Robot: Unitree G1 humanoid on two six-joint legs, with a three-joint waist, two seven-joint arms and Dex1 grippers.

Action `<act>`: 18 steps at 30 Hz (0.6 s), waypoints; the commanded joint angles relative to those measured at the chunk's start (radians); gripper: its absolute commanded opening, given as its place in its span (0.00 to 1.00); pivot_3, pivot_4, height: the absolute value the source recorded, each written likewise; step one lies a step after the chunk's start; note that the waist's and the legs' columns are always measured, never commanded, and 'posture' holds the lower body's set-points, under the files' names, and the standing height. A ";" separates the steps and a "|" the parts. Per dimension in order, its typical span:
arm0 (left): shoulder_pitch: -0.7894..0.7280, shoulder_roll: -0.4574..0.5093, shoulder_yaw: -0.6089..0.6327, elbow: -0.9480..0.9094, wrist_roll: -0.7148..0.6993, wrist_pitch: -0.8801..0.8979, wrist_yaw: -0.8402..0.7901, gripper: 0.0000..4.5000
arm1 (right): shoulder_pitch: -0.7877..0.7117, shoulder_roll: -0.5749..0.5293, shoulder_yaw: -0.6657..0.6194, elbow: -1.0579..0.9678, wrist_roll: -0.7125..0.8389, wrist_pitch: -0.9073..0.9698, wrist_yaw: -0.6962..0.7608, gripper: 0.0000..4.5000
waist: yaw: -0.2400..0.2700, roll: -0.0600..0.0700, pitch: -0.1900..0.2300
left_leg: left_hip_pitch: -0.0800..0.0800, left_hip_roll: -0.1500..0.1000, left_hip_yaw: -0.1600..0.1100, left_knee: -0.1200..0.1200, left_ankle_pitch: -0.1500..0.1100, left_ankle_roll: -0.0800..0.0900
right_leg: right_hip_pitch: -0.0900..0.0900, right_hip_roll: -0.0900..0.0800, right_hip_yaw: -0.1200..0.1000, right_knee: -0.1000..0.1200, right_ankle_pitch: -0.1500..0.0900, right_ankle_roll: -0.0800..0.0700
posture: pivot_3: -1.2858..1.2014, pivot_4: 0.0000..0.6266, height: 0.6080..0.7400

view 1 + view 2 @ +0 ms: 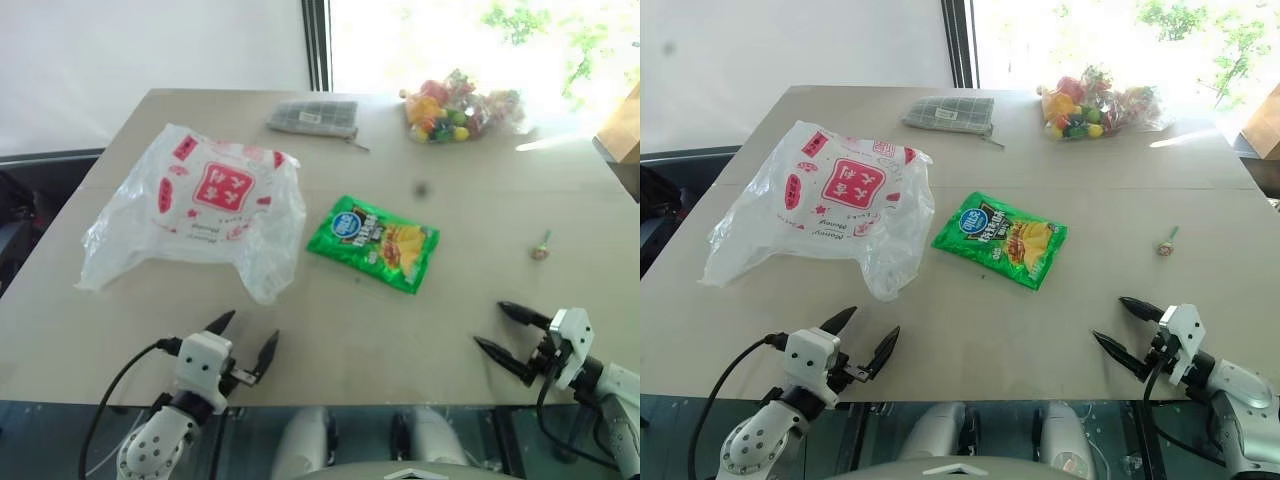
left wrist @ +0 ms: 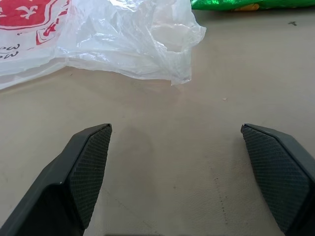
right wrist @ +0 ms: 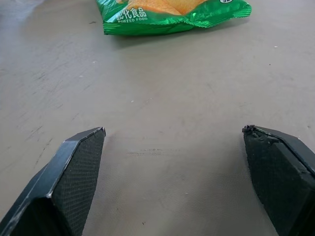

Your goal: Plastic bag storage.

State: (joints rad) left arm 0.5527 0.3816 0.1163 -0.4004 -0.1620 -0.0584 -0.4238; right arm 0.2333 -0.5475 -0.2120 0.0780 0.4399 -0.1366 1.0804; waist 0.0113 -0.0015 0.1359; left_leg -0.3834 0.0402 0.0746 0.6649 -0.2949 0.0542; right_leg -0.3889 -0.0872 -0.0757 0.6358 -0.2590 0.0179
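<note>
Black fingers of the left gripper (image 1: 243,341) and right gripper (image 1: 511,331) stand wide apart, empty. The plastic bag (image 1: 205,208) lies crumpled just beyond the left; best pinch its near loose edge low and gather inward.

1. The plastic bag (image 1: 195,215) lies spread on the left half of the table (image 1: 400,330).
2. The snack packet (image 1: 374,243) lies just right of the bag, near mid-table, apart from it.
3. A flat pouch (image 1: 313,117) sits behind both — toward the far edge.
4. A bag of sweets (image 1: 460,110) lies at the far right, beside the pouch but well apart.
5. A small single sweet (image 1: 541,246) rests alone on the right side.
6. The left gripper (image 1: 245,340) rests at the near edge, just before the bag; the right gripper (image 1: 510,332) at the near right — both with jaws spread and holding nothing.
</note>
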 commanded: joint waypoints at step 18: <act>0.009 -0.026 -0.005 0.030 0.012 -0.010 0.000 0.99 | -0.053 -0.005 0.018 0.063 -0.015 0.010 0.025 1.00 | 0.001 -0.001 0.000 | 0.000 0.000 0.001 0.001 0.000 0.000 | 0.001 0.000 0.000 0.000 0.000 0.000 | 0.52 0.24 0.99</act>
State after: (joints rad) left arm 0.5522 0.3539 0.1153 -0.3900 -0.1607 -0.0734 -0.4186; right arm 0.1774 -0.5514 -0.2093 0.1220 0.4354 -0.1369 1.1058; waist 0.0118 -0.0021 0.1357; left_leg -0.3833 0.0400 0.0751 0.6664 -0.2948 0.0544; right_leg -0.3883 -0.0867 -0.0757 0.6362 -0.2589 0.0180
